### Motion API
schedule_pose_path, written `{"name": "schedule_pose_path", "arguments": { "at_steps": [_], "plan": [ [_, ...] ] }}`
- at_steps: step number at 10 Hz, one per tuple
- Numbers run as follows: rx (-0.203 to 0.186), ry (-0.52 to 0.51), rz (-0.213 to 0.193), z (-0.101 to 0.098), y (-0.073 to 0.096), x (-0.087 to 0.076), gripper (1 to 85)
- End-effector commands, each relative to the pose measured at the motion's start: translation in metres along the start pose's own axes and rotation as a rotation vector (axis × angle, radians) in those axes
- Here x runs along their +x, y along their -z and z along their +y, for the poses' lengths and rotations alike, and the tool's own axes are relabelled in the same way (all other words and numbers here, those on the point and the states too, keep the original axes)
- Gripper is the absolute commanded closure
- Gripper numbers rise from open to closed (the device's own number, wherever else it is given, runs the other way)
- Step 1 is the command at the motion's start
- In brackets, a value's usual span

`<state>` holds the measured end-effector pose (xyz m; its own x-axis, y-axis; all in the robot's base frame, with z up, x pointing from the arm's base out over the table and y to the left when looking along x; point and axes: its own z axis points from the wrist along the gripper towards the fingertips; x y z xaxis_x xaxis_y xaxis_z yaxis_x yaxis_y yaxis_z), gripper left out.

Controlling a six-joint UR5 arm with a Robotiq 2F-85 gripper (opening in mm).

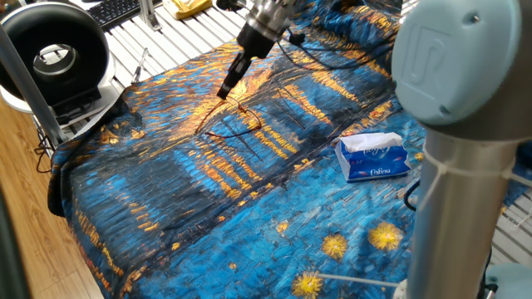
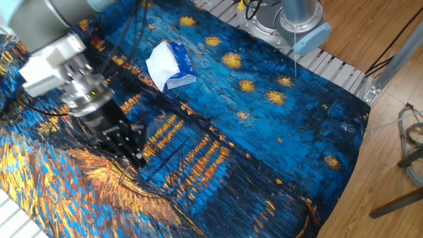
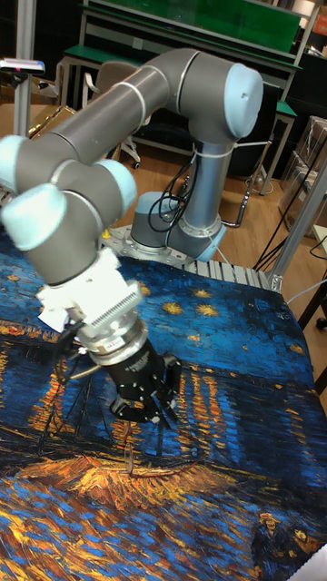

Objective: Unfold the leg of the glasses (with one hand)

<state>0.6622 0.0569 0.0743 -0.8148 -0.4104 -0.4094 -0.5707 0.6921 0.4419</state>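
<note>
The glasses lie on the surface, on the orange part of the painted cloth, well apart from the blue tissue pack. In one fixed view, one thin dark line runs from the frame toward the left, and I judge it to be the leg, already swung outward. The hand hangs just above the frame, its narrow fingers close together (they look closed, but whether they pinch the wire I cannot tell). In the other fixed view the hand hides most of the frame. So the task seems partly done: one leg looks open, and whether it is fully open is too fine to see.
</note>
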Motion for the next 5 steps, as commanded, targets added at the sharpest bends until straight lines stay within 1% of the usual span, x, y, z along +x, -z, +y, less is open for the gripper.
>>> {"name": "schedule_pose_path", "arguments": {
  "at_steps": [1, 3, 4, 5],
  "plan": [
    [0.098, -0.141, 0.032, 0.006, -0.02, 0.006, 66.3],
    [0.148, -0.228, 0.072, 0.007, -0.025, 0.018, 65.3],
    [0.185, -0.266, 0.091, 0.006, -0.026, 0.023, 65.0],
    [0.222, -0.286, 0.098, 0.005, -0.029, 0.025, 64.7]
  ]
}}
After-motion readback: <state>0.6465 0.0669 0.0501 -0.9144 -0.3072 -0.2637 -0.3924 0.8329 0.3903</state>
